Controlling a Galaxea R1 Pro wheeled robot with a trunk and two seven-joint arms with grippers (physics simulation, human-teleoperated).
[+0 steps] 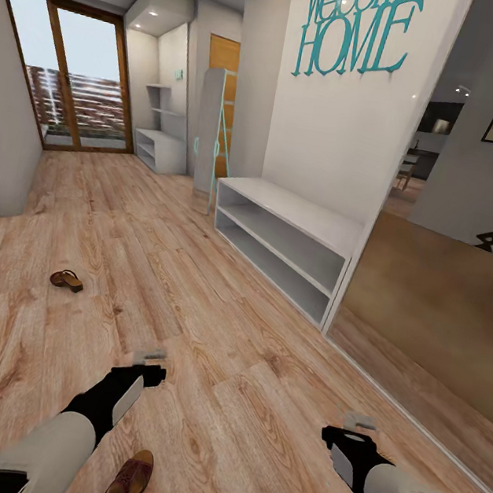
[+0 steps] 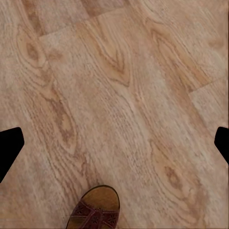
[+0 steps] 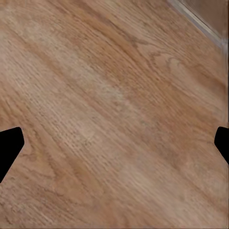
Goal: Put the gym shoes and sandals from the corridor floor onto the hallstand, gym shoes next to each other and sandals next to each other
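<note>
Wood-plank corridor floor [image 1: 208, 336] fills your head view; the white hallstand [image 1: 287, 241] sits right of centre, one sandal [image 1: 67, 279] mid-left, another sandal [image 1: 129, 481] at bottom beside your left gripper [image 1: 149, 357]. Your right gripper [image 1: 360, 420] hangs lower right. Both wrist views show jaws spread wide over planks, holding nothing; the left's lower edge catches a sandal's toe [image 2: 95, 210].

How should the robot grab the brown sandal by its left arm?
Probably by the strap. The near sandal lies flat on the floor, sole down, just behind the open left gripper. Coming straight down from above and pinching the wide raised strap from both sides looks best, since the flat sole offers little to hold.
</note>
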